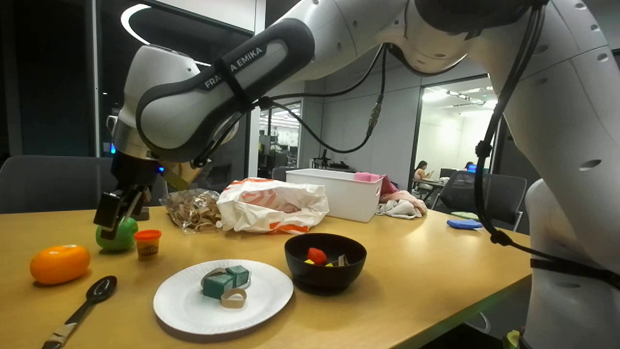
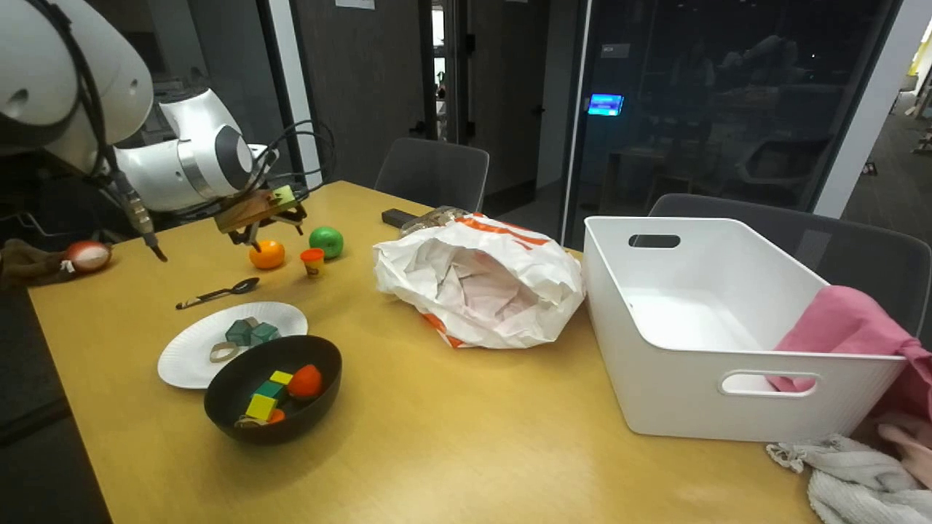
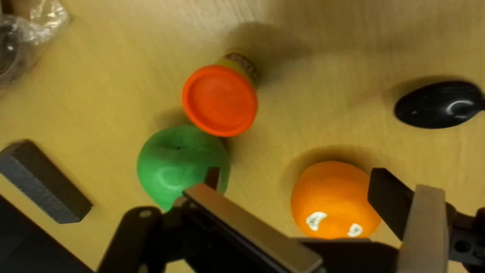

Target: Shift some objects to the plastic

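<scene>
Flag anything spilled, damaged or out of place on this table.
The rounded orange fruit shows two ragged white patches in the wrist view, perhaps chipped skin or glare. In an exterior view, a pink cloth drapes untidily over the rim of the white rectangular bin, partly inside, partly out. I see nothing spilled.

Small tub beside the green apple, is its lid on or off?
On: the wrist view and both exterior views show an orange lid capping the tub.
</scene>
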### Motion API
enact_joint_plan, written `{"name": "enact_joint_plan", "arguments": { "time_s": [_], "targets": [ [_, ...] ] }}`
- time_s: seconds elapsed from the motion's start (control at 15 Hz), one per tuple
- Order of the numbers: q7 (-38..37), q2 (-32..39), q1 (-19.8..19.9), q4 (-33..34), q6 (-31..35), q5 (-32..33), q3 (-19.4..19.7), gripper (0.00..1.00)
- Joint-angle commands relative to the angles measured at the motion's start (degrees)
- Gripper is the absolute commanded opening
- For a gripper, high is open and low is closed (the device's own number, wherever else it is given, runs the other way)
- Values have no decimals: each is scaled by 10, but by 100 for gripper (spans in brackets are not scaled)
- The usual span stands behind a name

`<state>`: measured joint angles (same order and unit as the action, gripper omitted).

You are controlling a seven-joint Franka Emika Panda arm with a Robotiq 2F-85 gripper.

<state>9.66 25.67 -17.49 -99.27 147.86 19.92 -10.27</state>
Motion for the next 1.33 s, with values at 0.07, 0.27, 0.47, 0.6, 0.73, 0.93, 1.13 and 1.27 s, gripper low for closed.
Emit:
{"name": "enact_joint_plan", "arguments": {
  "time_s": [0.07,0.27,0.47,0.6,0.73,0.93,1.13,1.27],
  "targets": [
    [-32,61,-16,102,-19,11,37,100],
    [-48,78,-14,121,-35,7,51,100],
    [-80,84,-14,129,-69,-1,64,100],
    [-86,83,-6,128,-94,-26,52,100],
    [-91,84,0,131,-123,-56,42,100],
    [-91,87,9,134,-147,-100,32,100],
    [-77,89,20,129,-135,-118,29,75],
    [-63,91,31,126,-120,-127,24,68]
  ]
}}
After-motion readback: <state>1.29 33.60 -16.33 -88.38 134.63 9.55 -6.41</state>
